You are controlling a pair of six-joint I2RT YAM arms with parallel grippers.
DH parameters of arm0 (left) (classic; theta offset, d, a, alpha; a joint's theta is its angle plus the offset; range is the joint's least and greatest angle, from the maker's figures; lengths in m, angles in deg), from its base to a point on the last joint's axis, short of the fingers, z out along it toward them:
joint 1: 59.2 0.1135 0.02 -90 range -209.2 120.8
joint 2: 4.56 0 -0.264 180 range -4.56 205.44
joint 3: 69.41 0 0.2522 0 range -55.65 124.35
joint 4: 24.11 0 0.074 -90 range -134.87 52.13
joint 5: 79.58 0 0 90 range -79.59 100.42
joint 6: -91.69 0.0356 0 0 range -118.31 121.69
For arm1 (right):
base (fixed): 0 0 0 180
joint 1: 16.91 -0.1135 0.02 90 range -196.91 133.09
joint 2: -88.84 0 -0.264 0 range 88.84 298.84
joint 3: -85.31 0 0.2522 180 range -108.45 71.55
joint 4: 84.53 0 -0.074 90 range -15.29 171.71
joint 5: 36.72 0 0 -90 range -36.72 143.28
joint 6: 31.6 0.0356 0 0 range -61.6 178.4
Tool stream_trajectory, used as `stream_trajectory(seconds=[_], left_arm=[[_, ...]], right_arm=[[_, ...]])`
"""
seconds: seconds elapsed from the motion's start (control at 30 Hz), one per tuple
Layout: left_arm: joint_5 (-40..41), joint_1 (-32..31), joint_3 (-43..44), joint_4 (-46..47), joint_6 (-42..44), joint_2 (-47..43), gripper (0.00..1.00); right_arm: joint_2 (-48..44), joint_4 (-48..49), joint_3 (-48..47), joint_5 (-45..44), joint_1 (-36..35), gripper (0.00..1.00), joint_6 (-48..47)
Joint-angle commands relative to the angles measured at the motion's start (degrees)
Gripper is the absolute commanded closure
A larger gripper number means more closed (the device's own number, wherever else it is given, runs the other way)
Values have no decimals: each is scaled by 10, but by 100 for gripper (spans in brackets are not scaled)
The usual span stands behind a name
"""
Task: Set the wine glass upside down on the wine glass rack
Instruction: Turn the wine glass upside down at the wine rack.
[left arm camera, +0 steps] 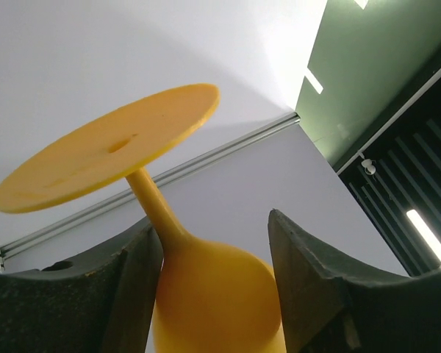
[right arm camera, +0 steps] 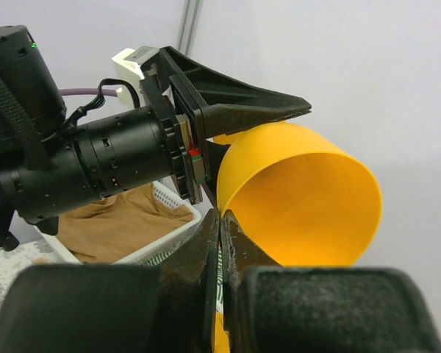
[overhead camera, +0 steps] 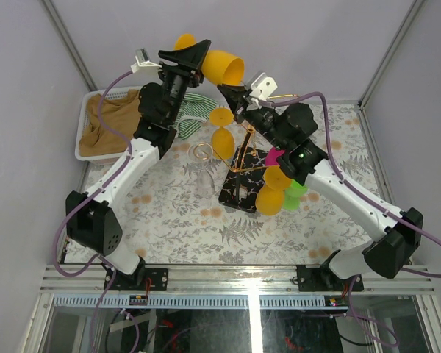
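Rack [overhead camera: 235, 193] is standing mid-counter, other glasses [overhead camera: 269, 198] hanging on it. Beyond, my right gripper [right arm camera: 220, 228] is pinching the rim of the glass [right arm camera: 301, 198]. High over the far edge, my left gripper [overhead camera: 197, 60] is clamping its bowl, holding it sideways. Carrying seems underway; next comes tipping it mouth-down and sliding the stem into a free hook.

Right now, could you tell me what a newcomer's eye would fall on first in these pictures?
The yellow wine glass stands out, held on its side high above the table by the left gripper, with the right gripper shut on its open rim. Below, mid-table, a gold rack carries more bright glasses in yellow, pink and green.
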Motion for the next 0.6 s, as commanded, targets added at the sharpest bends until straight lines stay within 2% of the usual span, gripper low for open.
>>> stream_trajectory(seconds=[0.0,0.13,0.33,0.4,0.57], left_arm=[[9,1,12,46,16,-2,50],[7,1,15,42,22,-2,44],[-5,1,21,34,23,4,25],[-6,2,20,30,26,5,24],[-7,1,17,31,26,7,28]], right_arm=[[5,60,-7,-84,-8,100,-38],[18,56,-20,-132,-8,100,-41],[27,78,-23,-158,-9,100,-47],[29,71,-28,-155,-8,100,-48],[26,63,-29,-138,-8,100,-42]])
